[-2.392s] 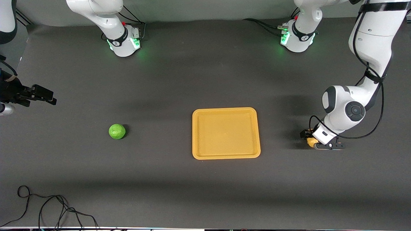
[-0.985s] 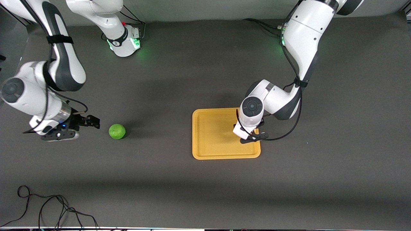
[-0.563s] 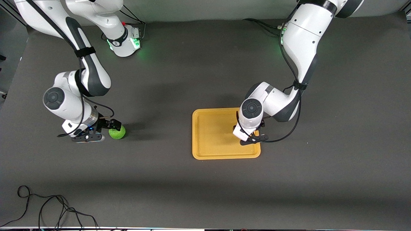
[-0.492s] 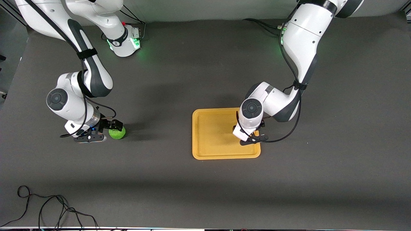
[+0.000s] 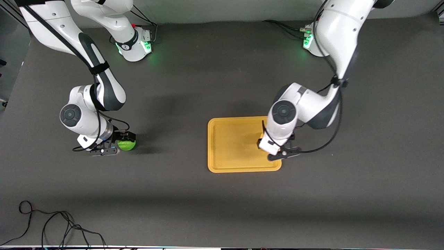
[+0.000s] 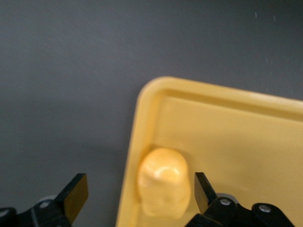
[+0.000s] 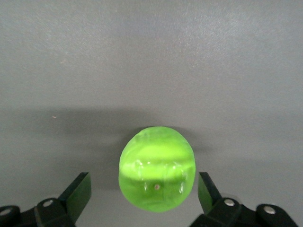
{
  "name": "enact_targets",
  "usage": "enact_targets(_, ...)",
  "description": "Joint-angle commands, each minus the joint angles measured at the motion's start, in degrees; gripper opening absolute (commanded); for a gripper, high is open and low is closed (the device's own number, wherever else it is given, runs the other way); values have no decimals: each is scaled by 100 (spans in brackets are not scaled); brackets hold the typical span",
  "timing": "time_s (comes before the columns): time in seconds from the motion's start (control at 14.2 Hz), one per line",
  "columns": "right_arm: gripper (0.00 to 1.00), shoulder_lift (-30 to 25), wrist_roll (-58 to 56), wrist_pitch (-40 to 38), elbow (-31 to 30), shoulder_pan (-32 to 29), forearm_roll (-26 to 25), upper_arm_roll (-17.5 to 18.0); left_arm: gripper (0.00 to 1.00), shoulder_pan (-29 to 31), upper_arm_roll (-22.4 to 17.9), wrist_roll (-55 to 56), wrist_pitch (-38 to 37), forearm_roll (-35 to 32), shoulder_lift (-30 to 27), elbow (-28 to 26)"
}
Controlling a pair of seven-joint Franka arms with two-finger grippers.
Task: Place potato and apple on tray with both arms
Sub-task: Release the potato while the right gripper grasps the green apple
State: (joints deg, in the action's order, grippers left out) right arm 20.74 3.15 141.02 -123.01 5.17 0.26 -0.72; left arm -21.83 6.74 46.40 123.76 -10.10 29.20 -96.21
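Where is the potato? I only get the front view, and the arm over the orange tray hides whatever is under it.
Observer: The left wrist view shows the potato lying in the tray, right against the rim near a corner.
Operator: Is the claw squeezing it?
Observer: No. The left gripper is open above that edge of the tray, with a gap between each finger and the potato.
Operator: And the green ball by the other arm?
Observer: The right wrist view shows the apple resting on the table between the open fingers of the right gripper, with a gap on each side. It is not yet gripped.
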Motion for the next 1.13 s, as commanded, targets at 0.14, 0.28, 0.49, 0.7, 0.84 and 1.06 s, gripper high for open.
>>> enact_targets(0.14, 100, 289, 36, 416, -22, -24, -316, -24, 100, 766, 38, -1366, -607, 463, -1353, -722)
enact_targets(0.28, 94, 421, 71, 610, -22, -25, -316, -51, 100, 1162, 38, -2157, -983, 667, -1854, -995)
enact_targets(0.49, 60, 378, 89, 602, -13, -25, -316, -51, 100, 1847, 29, -3309, -1668, 1035, -2487, -1057)
enact_targets(0.7, 40, 10, 142, 208, 118, 141, -264, -16, 100, 2532, 3, -4259, -2345, 1036, -3068, -1022)
enact_targets(0.84, 40, -88, 508, -667, 704, 527, -159, -7, 100, 2858, -6, -4464, -2409, 1036, -3218, -1014)
enact_targets(1.06, 35, 52, 1676, -1630, 1690, 1388, -141, -7, 100, 2930, -6, -4464, -2426, 1036, -3227, -812)
